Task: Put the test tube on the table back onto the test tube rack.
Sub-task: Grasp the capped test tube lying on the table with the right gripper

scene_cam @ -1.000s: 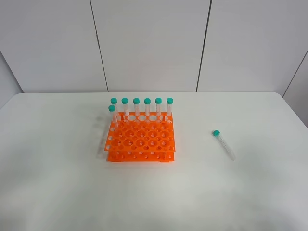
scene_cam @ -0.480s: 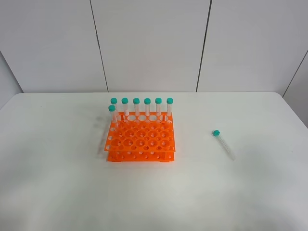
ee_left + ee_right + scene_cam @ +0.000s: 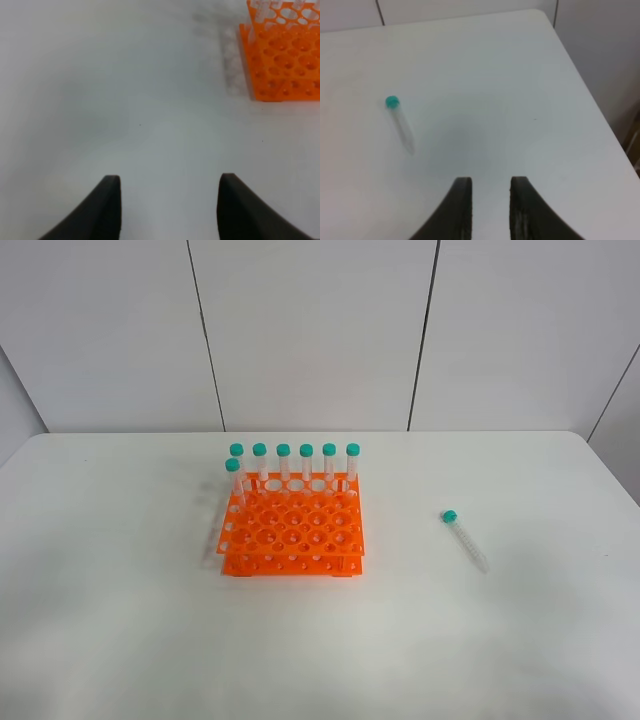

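Status: task not started. The tube [image 3: 466, 541] lies flat on the tabletop [image 3: 120, 620], well apart from the rack [image 3: 292, 530] on its right side, cap toward the far edge and tip toward the near edge. No claw touches it. Left claw [image 3: 170, 176]: jaws wide, empty, over bare tabletop with the rack ahead and to one side. Right claw [image 3: 491, 178]: jaws narrow, nothing between them, with the tube ahead and off to one side. Remaining steps: grasp, lift, upend and insert the tube. Seven racked tubes [image 3: 306, 462] occupy the back row and one hole at the left; most holes are free. Nothing lies between tube and rack.
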